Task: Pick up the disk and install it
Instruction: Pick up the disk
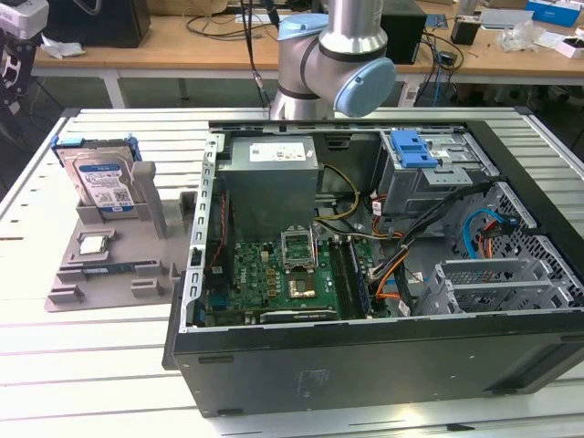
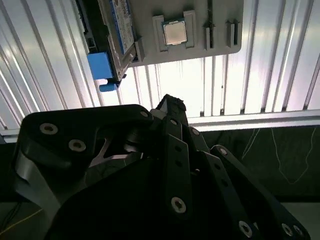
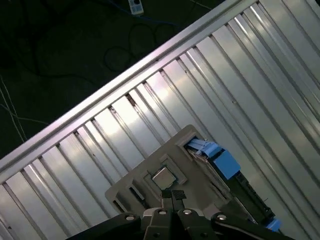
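In the first wrist view the gripper (image 3: 173, 194) has its two fingers pressed together, with nothing between them (it hangs above the table (image 3: 240, 75)). Under it lies the grey holder (image 3: 145, 172) with a small chip (image 3: 161, 177) in a pocket. The disk (image 3: 220, 161) stands tilted in its slot just beside the chip. In the exterior view the open computer case (image 1: 365, 365) is nearest. The disk is at ten o'clock from it, and the arm (image 1: 333, 64) rises at twelve o'clock behind it.
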Robot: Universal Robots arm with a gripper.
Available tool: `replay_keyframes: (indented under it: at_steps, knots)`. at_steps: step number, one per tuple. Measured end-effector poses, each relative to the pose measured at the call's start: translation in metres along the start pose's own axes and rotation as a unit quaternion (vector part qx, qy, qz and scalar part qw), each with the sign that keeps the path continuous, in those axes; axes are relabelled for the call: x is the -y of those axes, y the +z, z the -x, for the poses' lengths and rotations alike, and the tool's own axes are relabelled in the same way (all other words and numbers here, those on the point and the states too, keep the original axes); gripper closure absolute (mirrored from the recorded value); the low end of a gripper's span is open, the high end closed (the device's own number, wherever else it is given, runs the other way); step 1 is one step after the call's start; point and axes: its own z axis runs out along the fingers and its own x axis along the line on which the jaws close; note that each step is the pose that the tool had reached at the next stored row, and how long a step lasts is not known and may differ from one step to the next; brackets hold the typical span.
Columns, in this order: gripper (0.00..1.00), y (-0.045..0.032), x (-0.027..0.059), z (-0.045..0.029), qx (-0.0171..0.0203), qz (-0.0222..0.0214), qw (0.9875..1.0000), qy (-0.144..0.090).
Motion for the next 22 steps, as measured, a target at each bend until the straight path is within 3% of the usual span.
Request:
replay_keyframes:
  at_steps: [5,8,15,19,22]
  knots:
    - [0.89,0.0000,0.0002,0.0002,-0.0023,0.0013,0.9986,-0.053]
    - [0.89,0.0000,0.0003,0.0003,-0.0038,0.0021,0.9961,-0.088]
    - [0.89,0.0000,0.0004,0.0003,-0.0060,0.0033,0.9903,-0.139]
    - [0.89,0.0000,0.0004,0.0004,-0.0073,0.0040,0.9854,-0.170]
    - [0.89,0.0000,0.0005,0.0006,-0.0089,0.0049,0.9784,-0.206]
